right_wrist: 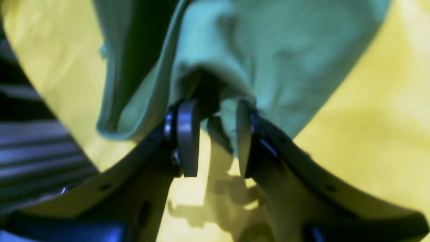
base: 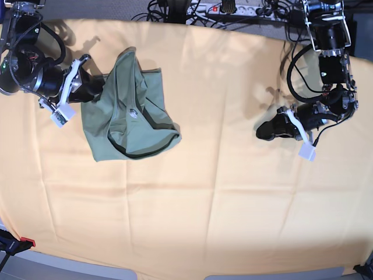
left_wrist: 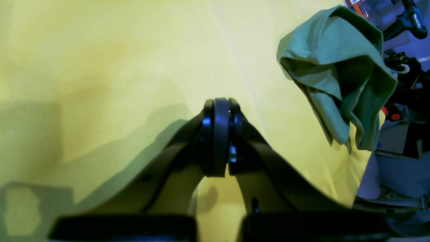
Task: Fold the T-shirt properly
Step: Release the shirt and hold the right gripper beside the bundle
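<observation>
Yellow-orange table cloth (base: 221, 192) carries the crumpled T-shirt (base: 131, 119); right gripper (right_wrist: 215, 141) sits at its edge, jaws part-open astride a fold, grip unclear; left gripper (left_wrist: 220, 137), pressed together and empty, lies well apart.

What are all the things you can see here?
T-shirt: one, sage green, bunched up on the cloth near the base view's left edge.
Table cloth: one, yellow-orange, covering the whole table.
Power strip: one, white with a red switch, behind the table's far edge, among black cables.
Cordless drill: one, dark, beyond the table in the left wrist view.
Right gripper: one, black, jaws apart around a fold of the T-shirt.
Left gripper: one, black, jaws together, empty, above bare cloth.
</observation>
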Motion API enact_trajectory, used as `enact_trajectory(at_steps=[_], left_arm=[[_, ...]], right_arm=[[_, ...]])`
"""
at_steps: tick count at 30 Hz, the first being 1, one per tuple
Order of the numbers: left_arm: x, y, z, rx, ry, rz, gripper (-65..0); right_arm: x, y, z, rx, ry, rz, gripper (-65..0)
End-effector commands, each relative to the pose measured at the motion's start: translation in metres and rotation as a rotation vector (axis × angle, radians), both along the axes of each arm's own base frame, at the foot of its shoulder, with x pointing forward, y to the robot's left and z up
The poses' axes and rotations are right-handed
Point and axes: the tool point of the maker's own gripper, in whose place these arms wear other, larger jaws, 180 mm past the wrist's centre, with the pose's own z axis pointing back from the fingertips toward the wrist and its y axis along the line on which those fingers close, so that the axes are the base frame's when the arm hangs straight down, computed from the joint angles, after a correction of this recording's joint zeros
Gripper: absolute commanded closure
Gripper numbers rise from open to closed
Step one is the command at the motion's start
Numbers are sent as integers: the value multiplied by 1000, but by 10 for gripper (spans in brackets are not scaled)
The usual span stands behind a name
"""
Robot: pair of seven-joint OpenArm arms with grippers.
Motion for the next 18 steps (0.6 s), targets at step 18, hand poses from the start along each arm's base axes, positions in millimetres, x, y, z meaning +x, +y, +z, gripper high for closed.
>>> enact_trajectory(at_steps=[18], left_arm=[[9,16,24,7,-66,8,0]], right_arm=[[9,-15,2,-87,-39,-19,-356]])
